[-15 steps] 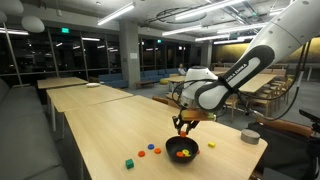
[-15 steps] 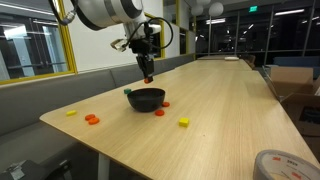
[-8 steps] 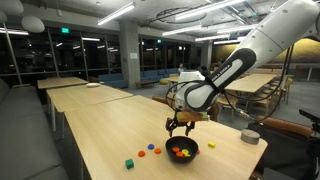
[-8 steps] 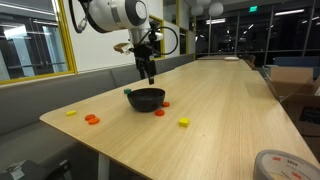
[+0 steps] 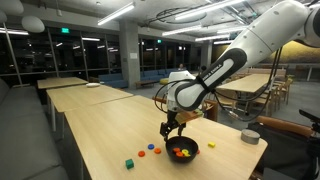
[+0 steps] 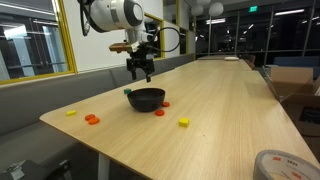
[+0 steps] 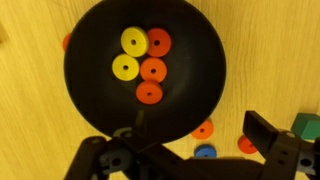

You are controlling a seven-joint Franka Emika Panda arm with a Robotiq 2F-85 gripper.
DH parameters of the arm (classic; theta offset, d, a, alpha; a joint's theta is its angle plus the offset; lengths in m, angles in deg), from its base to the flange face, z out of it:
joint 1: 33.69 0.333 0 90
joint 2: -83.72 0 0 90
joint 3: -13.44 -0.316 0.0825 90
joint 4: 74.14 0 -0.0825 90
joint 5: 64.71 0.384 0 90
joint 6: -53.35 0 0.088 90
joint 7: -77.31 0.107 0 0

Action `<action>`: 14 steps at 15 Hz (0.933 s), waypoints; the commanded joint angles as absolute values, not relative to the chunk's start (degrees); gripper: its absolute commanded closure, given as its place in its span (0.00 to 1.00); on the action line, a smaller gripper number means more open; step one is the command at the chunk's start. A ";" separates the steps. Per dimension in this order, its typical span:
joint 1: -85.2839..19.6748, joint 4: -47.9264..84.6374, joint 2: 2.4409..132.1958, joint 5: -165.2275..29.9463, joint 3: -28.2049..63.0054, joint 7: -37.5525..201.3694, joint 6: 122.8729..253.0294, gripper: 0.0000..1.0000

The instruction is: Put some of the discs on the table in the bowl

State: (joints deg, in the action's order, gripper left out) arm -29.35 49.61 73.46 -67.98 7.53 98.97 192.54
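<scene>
Black against the pale tabletop [image 5: 100,140], the bowl [image 5: 194,150] sits just below the hand [image 5: 172,128] in an exterior view, with a few discs [image 5: 150,151] close beside it and a cube [image 5: 128,163] a little further off. In an exterior view from the opposite end, the hand [image 6: 138,68] hangs above the far side of the bowl [image 6: 147,100], clear of it, and loose discs [image 6: 90,119] lie on either side. The wrist view looks straight down into the bowl [image 7: 95,100]. Five discs [image 7: 152,70], yellow and red, lie inside, and the hand [image 7: 190,158] is spread wide with nothing between its fingers [image 7: 275,150]. Three more discs [image 7: 204,152] cluster outside the rim near the green cube [image 7: 306,125]. The next pick is probably one of these. It wants a straight descent over a single disc, fingers reaching the tabletop without nudging its neighbours or the rim.
</scene>
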 commanded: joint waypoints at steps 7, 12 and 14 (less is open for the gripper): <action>-26.30 35.77 62.34 -72.78 7.82 77.90 184.36 0.00; -26.19 31.93 58.94 -75.20 7.96 73.73 185.36 0.00; -26.49 30.75 57.51 -74.24 7.81 73.45 185.97 0.00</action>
